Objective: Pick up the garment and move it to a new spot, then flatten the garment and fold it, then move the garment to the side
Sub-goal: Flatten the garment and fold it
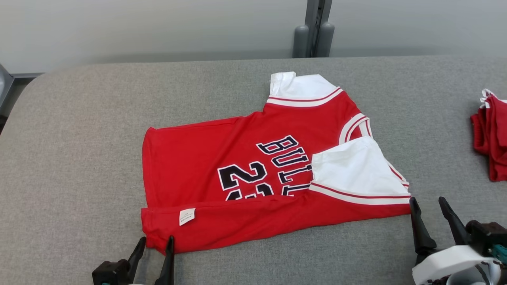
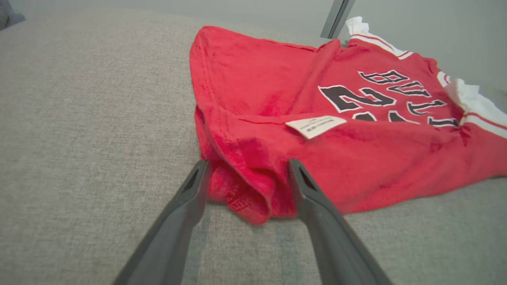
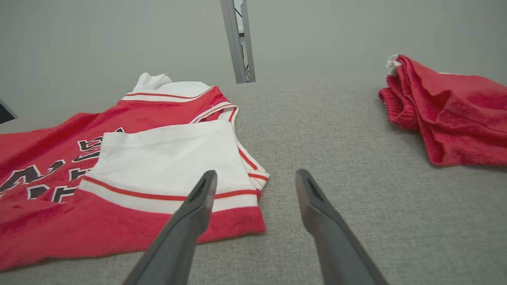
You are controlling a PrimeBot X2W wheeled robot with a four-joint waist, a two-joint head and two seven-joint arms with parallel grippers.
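Note:
The garment point(image 1: 222, 174) is a red jersey with white sleeves and black lettering. It lies on the grey table with its near long edge folded over, a white label showing on the fold. My left gripper point(image 1: 156, 245) stands open at the garment's near left corner point(image 2: 245, 198), one finger on each side of that corner, not closed on it. My right gripper point(image 1: 429, 215) is open just off the garment's near right corner; in the right wrist view point(image 3: 255, 186) its left finger overlaps the red hem point(image 3: 138, 229).
The grey fabric-covered table point(image 1: 79, 138) spreads wide to the left and far side. A second bundle of red cloth point(image 1: 491, 138) sits at the right edge, also in the right wrist view point(image 3: 447, 114). A grey post point(image 1: 315, 31) stands behind the table.

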